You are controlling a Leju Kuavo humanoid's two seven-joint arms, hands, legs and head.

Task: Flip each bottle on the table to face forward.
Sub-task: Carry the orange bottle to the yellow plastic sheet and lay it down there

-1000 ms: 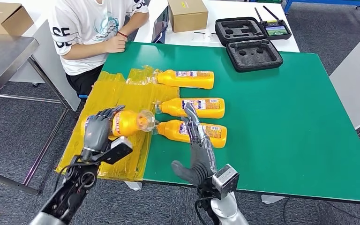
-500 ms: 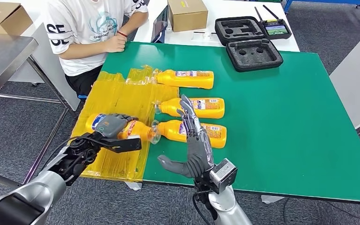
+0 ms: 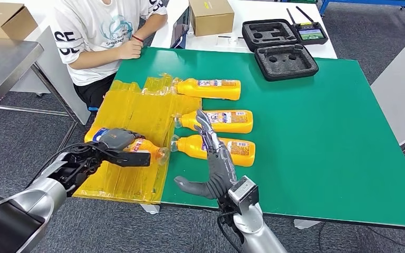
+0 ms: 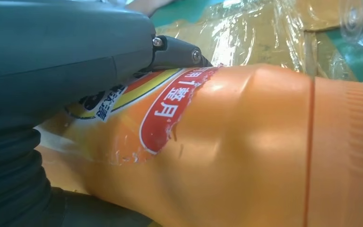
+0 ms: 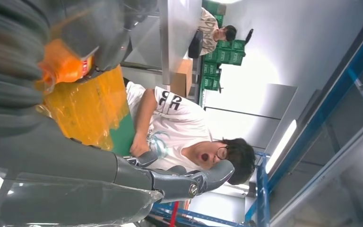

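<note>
While three bottles lie on their sides in a column on the green table, the head view shows a fourth one in the left hand. That held bottle is on its side on the yellow film at the table's left edge, its cap end toward the others. The far bottle, middle bottle and near bottle each show a printed label upward, necks toward the film. Whether those labels are the fronts I cannot tell, so I judge these three as probably dealt with and the held one as the piece in hand. The right hand is held upright well above the near bottle, fingers straight and apart, holding nothing. A person sits at the far left corner, and a black foam case and a cardboard box lie beyond.

Seen from the left wrist, the held bottle is very close, its orange body gripped by the thumb and dark fingers, with a torn red and yellow label facing the camera. Film shows behind it.

From the right wrist, the right hand's fingers stretch out free, nothing between them, with the left hand and its bottle beyond on the film.

My reading is that the task is near its end: what remains is letting go of this last bottle.
</note>
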